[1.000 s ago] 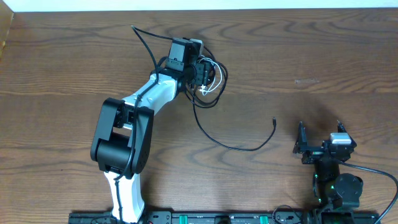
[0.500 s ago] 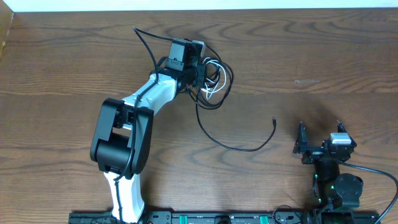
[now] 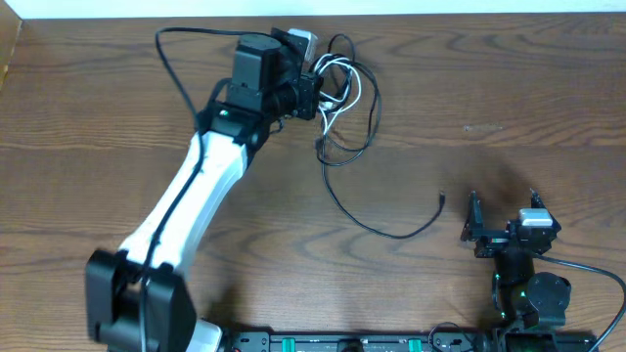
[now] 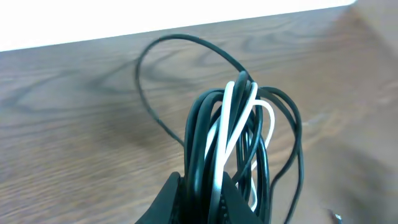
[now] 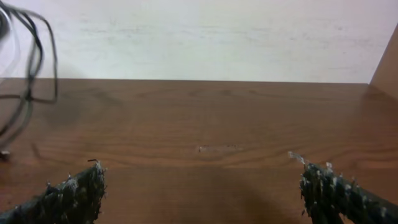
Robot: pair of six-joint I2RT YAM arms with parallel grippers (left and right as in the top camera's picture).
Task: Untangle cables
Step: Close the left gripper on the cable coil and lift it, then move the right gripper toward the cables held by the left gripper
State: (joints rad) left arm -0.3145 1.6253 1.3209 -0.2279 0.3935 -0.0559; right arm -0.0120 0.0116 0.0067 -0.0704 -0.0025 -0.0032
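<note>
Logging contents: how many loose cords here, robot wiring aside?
2. The black cable is bunched in the left gripper, its tail trailing across the table; the white cable loops inside that bunch. Others could hide inside.

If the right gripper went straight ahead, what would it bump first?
Probably nothing: ahead of the open right gripper is only bare table to its far edge. The tangled cables sit off to the left.

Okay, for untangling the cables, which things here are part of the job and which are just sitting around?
Job: black cable, white cable, left gripper shut on both.
Just there: right gripper, open and empty; wooden table; black rail at the near edge.
</note>
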